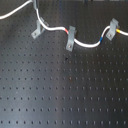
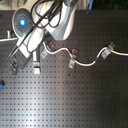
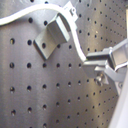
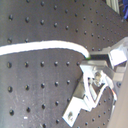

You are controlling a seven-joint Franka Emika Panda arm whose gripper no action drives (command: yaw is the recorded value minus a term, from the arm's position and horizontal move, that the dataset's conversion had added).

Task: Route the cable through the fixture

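Observation:
The white cable (image 1: 90,44) runs across the black pegboard in both exterior views, with red-orange and blue bands near the first exterior view's right. The fixture (image 1: 36,31) is the broad grey clip at the first exterior view's upper left, also visible under the arm as the fixture (image 2: 37,63). My gripper (image 1: 35,4) hovers just above it, shut on the cable. In the first wrist view the cable (image 3: 20,17) passes over the top of the fixture (image 3: 50,37) beside a prong and drops into my gripper (image 3: 100,64). Whether it sits between the prongs is unclear.
A narrower, taller grey clip (image 1: 70,38) and a paler clip (image 1: 113,27) hold the cable further along toward the first exterior view's right. The arm's white body (image 2: 55,20) fills the second exterior view's upper left. A small blue object (image 2: 1,84) lies at the second exterior view's left edge.

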